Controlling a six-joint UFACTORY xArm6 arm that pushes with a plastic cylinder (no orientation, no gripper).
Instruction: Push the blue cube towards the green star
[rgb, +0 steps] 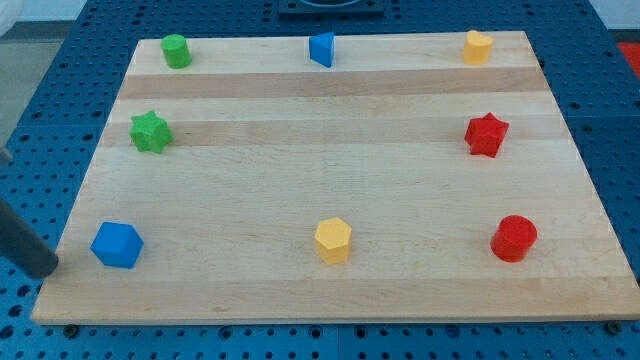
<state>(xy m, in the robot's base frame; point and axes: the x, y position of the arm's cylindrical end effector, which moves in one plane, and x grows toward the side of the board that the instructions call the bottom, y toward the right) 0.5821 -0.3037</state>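
Note:
The blue cube (117, 245) sits near the board's bottom left corner. The green star (150, 132) lies at the left side, above the cube. My tip (46, 270) is the lower end of the dark rod coming in from the view's left edge. It stands just left of the blue cube, at the board's left edge, a small gap apart from the cube.
The wooden board (330, 170) also carries a green cylinder (177, 50), a blue block (322, 48), a yellow block (477, 46), a red star (486, 134), a red cylinder (514, 238) and a yellow hexagon (333, 240). Blue pegboard surrounds the board.

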